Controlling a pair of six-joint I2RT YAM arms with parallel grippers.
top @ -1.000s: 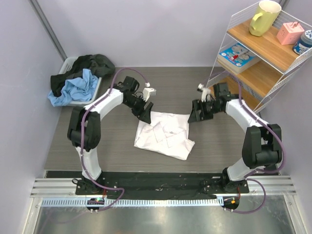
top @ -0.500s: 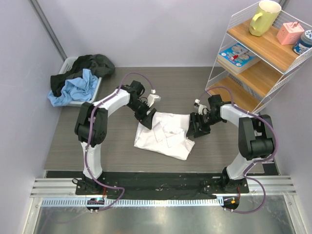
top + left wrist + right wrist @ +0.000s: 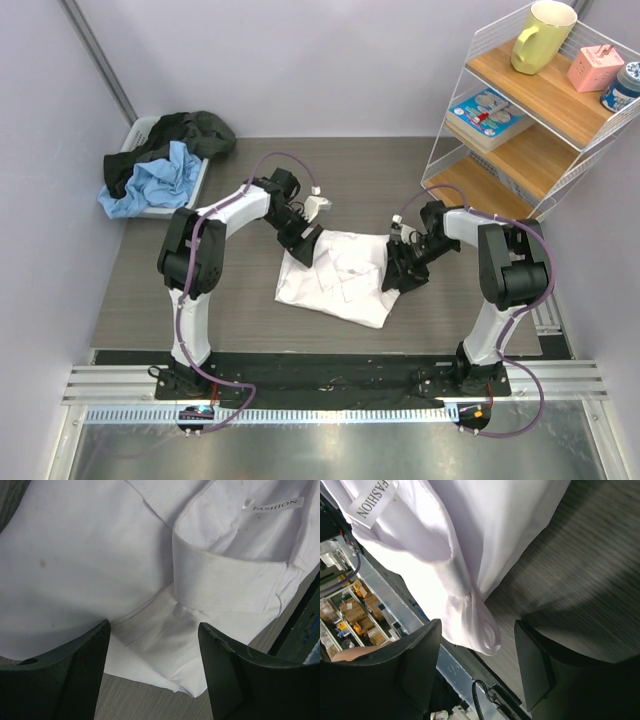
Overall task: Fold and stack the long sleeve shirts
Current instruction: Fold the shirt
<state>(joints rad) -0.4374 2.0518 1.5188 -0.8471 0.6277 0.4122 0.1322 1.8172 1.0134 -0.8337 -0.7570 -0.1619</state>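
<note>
Your left claw point(image 3: 304, 244), spread, sits over the shirt point(image 3: 335, 285) at its far-left corner; your right claw point(image 3: 397, 272), spread, is at its right edge.

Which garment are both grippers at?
The white collared shirt mid-table; the blue garment and black garment lie bunched in the far-left bin.

**A robot lab cell dressed up as a laundry corner**

From my console this reads as a test bay, not a real home. The grey wood-grain table point(image 3: 350, 170) is boxed in by plain pale walls point(image 3: 300, 60). Along its near edge run a black base plate point(image 3: 330, 372) and a slotted aluminium rail point(image 3: 330, 413). The homely bits look staged: a wire shelf point(image 3: 540, 150) at the table's far right holds a yellow mug point(image 3: 542, 35) and a pink box point(image 3: 596, 67), and a basket point(image 3: 196, 183) of clothes point(image 3: 150, 185) sits at its far left. Past the table's edge, my right wrist view catches what look like stored cartons point(image 3: 350, 612).
</note>
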